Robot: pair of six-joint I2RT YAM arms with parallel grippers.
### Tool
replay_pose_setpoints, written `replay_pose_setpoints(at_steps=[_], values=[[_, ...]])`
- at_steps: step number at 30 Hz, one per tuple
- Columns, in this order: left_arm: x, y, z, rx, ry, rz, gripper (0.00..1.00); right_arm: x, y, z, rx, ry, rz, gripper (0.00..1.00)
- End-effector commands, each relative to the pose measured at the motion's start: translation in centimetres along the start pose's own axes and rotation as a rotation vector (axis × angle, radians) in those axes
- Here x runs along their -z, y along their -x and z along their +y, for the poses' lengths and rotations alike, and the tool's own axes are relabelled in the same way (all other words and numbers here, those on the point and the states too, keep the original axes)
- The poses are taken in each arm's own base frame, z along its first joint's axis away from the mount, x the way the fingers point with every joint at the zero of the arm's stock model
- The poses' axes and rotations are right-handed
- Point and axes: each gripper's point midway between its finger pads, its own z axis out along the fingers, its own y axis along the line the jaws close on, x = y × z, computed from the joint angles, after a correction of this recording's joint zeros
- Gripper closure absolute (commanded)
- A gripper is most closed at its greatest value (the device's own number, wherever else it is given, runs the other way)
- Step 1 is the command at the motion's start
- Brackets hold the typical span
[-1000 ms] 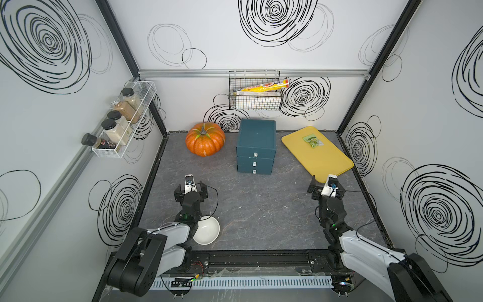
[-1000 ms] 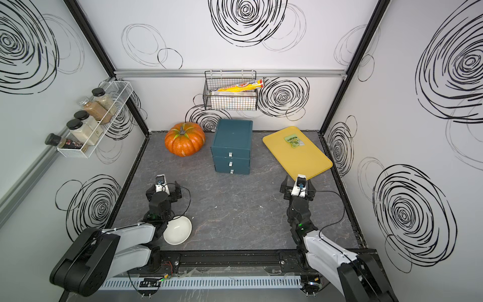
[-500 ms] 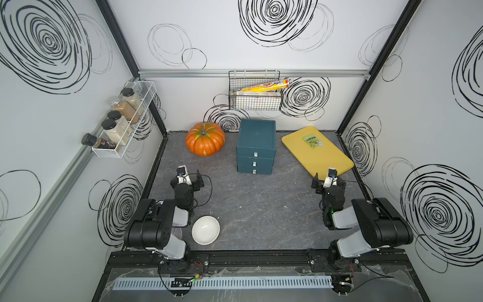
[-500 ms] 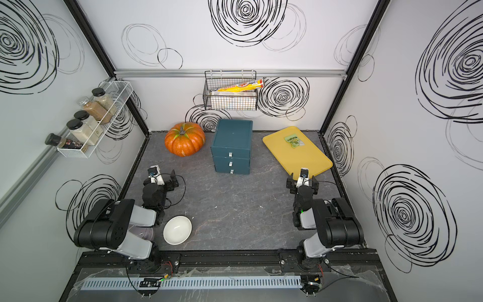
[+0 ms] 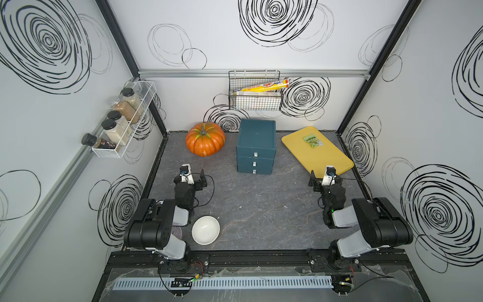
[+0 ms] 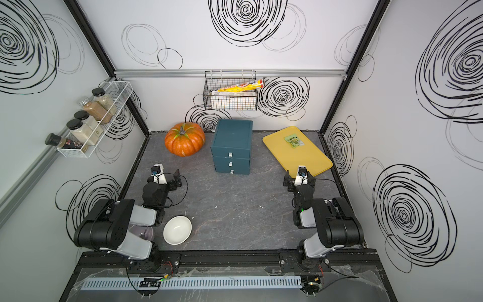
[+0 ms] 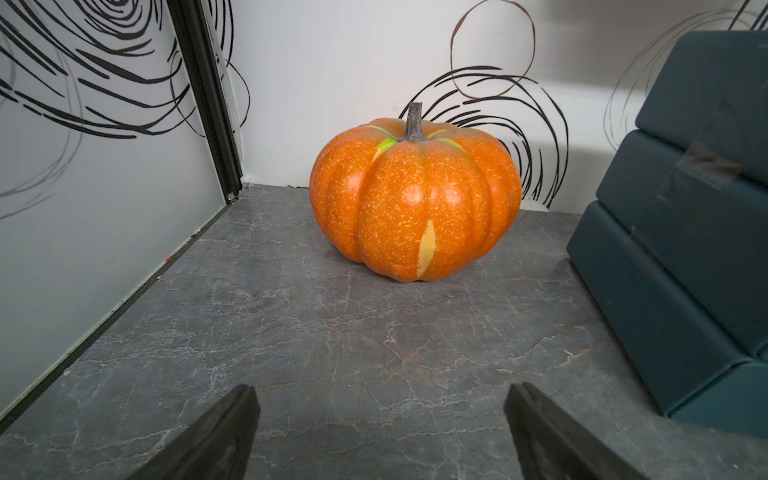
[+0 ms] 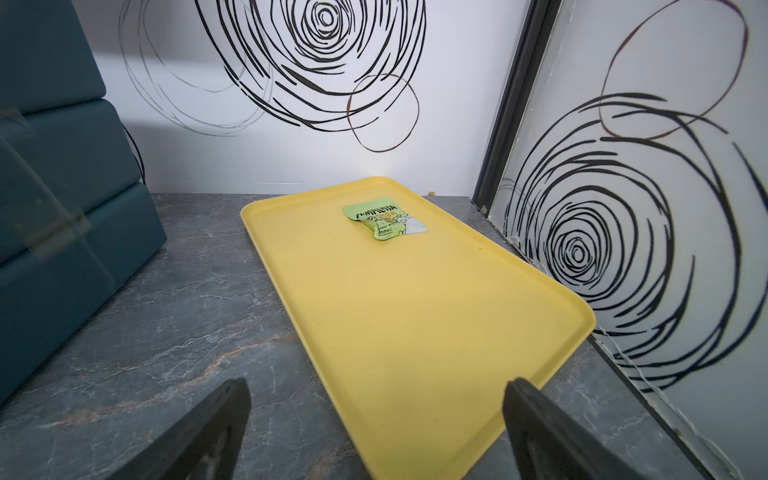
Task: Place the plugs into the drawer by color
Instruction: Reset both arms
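Note:
No plugs show in any view. The drawer [image 5: 255, 146] [image 6: 232, 146], a dark teal chest of three stacked drawers with white handles, stands at the back middle with all fronts shut. Its side shows in the left wrist view [image 7: 685, 249] and the right wrist view [image 8: 62, 208]. My left gripper [image 5: 192, 175] [image 6: 164, 174] [image 7: 382, 390] hovers low over bare floor at the left, open and empty, facing the pumpkin. My right gripper [image 5: 325, 174] [image 6: 300, 174] [image 8: 376, 384] is open and empty at the near corner of the yellow tray.
An orange pumpkin [image 5: 205, 142] [image 7: 415, 208] sits left of the chest. A yellow tray [image 5: 317, 154] [image 8: 415, 311] holding a green packet [image 5: 312, 140] [image 8: 384, 218] lies to the right. A white bowl [image 5: 205, 230] rests near the front left. A wire basket [image 5: 254, 96] and spice rack [image 5: 122, 123] hang on the walls.
Both arms have folded up, elbows rising near the front rail. Both grippers shifted a little toward the back. Both stay open.

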Motion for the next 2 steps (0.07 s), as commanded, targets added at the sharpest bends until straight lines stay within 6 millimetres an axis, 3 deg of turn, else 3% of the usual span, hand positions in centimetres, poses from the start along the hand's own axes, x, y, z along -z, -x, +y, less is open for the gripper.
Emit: replay_pose_setpoints(at_steps=[1, 2], values=[[-0.24, 1.53, -0.25, -0.005, -0.014, -0.056, 0.01, -0.31, 0.62, 0.03, -0.011, 0.005, -0.020, 0.00], [-0.27, 1.51, -0.32, -0.005, -0.014, -0.055, 0.01, -0.10, 0.73, -0.04, -0.012, 0.003, -0.028, 0.00]])
